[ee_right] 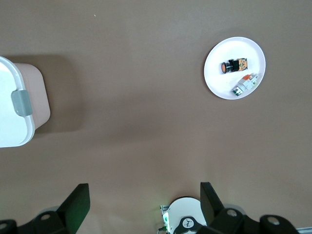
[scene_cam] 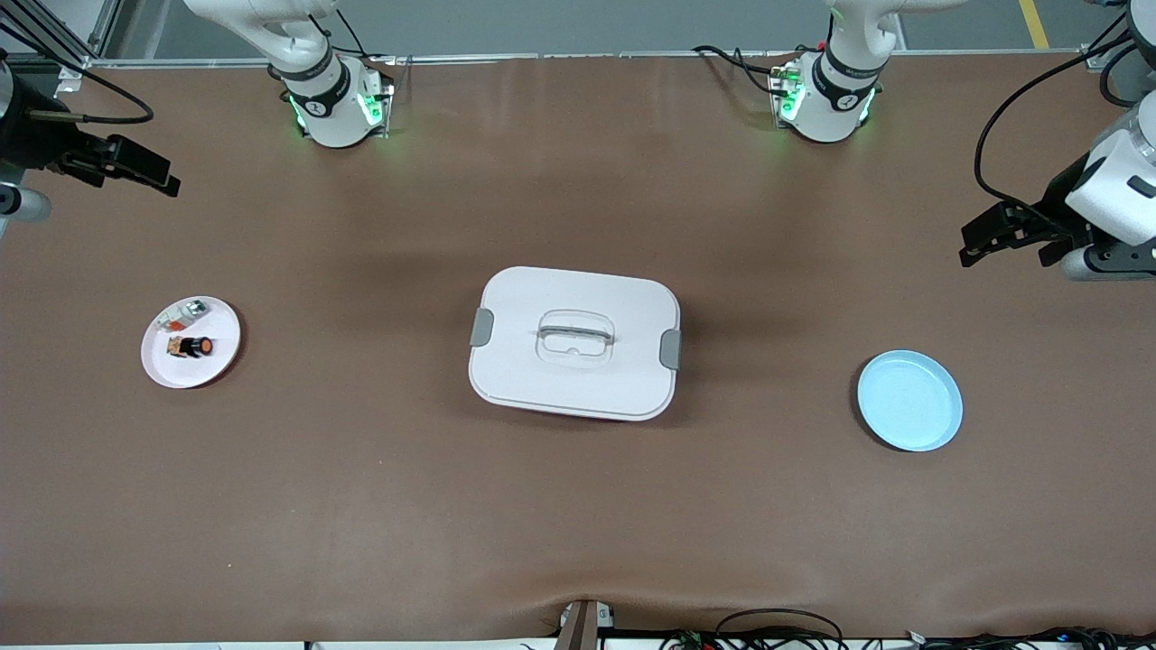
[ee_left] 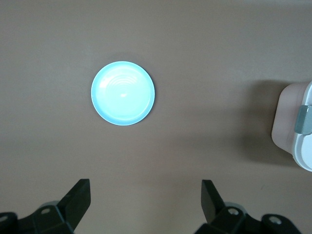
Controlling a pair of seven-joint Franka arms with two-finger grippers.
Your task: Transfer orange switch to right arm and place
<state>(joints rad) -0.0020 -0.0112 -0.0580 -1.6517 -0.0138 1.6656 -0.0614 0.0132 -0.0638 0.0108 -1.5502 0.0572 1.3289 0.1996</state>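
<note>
brown table, with a lidded white box (scene_cam: 574,343) at its middle. the orange switch (scene_cam: 192,347) lies on a white plate (scene_cam: 219,363) toward the right arm's end, just beside a small silver-white piece (scene_cam: 191,311). a blue plate (scene_cam: 909,400) sits bare toward the left arm's end. left gripper (scene_cam: 1004,236) and right gripper (scene_cam: 135,170) hang spread wide and hold nothing, each over its own table end. risk: fingers could nudge the silver piece or tip the plate, since the switch is tiny and may roll.
</note>
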